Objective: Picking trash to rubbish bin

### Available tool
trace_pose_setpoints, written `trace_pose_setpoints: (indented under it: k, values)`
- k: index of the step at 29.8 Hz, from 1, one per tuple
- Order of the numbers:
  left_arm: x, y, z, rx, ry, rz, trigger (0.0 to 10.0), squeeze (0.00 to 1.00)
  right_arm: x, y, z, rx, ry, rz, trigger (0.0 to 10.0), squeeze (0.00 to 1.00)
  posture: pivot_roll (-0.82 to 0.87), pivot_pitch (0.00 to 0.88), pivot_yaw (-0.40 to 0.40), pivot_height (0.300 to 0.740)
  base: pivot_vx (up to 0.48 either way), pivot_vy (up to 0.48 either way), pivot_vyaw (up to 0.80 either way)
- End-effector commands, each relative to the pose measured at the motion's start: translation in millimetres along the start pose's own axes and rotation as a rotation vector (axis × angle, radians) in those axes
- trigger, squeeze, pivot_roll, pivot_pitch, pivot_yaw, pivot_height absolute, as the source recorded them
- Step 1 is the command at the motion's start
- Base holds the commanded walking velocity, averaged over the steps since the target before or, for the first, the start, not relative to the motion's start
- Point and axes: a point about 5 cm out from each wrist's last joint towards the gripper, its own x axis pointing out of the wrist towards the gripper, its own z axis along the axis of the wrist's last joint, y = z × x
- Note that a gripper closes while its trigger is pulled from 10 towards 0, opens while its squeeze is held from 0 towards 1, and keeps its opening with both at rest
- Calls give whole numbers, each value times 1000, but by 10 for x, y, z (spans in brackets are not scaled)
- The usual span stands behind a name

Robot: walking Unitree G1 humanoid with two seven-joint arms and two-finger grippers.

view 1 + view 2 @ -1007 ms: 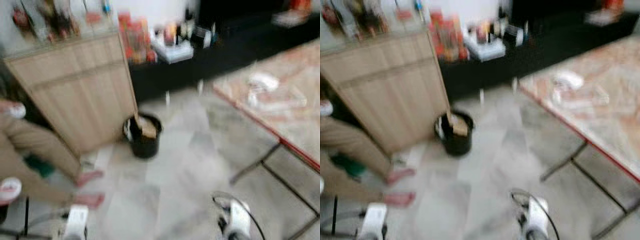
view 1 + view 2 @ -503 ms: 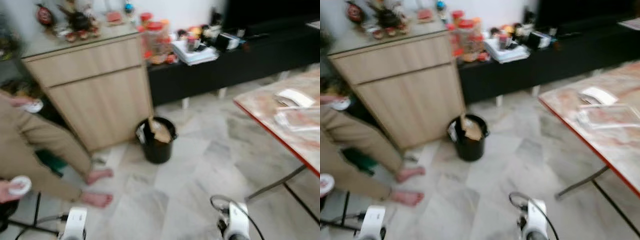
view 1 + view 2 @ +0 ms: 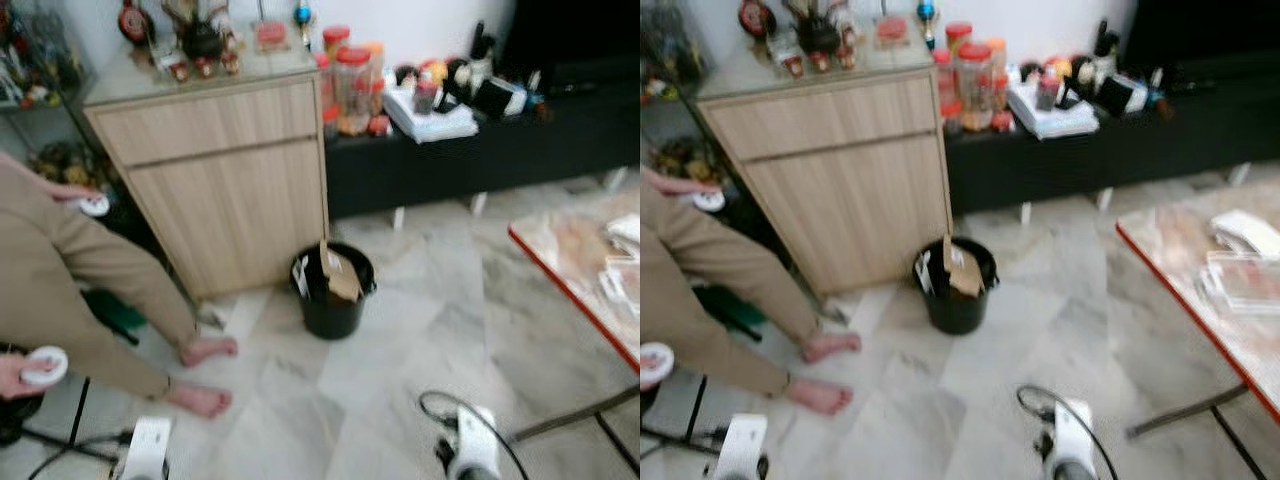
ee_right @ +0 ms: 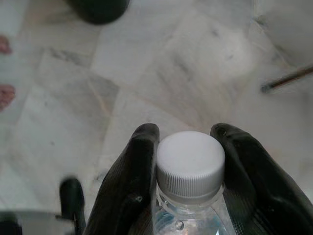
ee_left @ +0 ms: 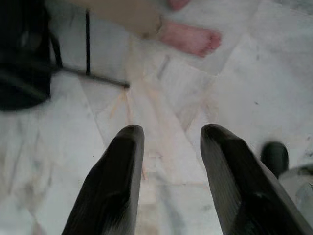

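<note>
Right wrist view: the right gripper point(image 4: 188, 161) pinches a clear plastic bottle point(image 4: 188, 215) just below its white ribbed cap point(image 4: 190, 159), one black finger on each side of the neck. The bottle hangs over the pale marble floor point(image 4: 161, 78), near the robot and well short of the bin. It looks empty or nearly so, hence light; the thin clear wall would probably dent under pressure and could slip between smooth pads. The neck under the cap is the stiff part, and the cap's rim gives a ledge that should stop it sliding out, so the present hold seems the sound one.

Left wrist view: the left gripper point(image 5: 168, 161) has its fingers spread with nothing between them, pointing down at the floor by a person's bare foot point(image 5: 190, 39).

Head views: the black rubbish bin point(image 3: 333, 292) stands on the floor ahead, far of the robot, beside the wooden cabinet point(image 3: 225, 170) on its left. It already holds brown paper or card that sticks up past the rim. A person point(image 3: 70, 290) in tan clothing stands at the left. The red-edged desk point(image 3: 1200, 290) lies to the right. The carry to the bin appears unfinished.
</note>
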Motion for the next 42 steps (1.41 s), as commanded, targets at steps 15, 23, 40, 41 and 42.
trace_pose_setpoints:
  k: [15,23,40,41,42]
  values:
    - [-6,93,-63,-41,32,44,10000,0,17,203,51,-32,0,68,10000,0,155,118,30,740,322,0,274]
    - [-12,106,-87,-50,39,50,10000,0,19,186,68,-13,-11,56,10000,0,148,123,29,740,322,0,0]
    - [-31,85,-139,-27,45,28,10000,0,8,125,17,1,-1,43,10000,0,136,124,35,740,322,0,0]
    - [-29,75,-131,-17,42,20,10000,0,7,123,16,-9,0,41,10000,0,135,123,35,740,322,0,0]
    - [-27,68,-122,-9,38,15,10000,0,8,121,16,-18,1,40,10000,0,134,121,35,740,322,0,0]
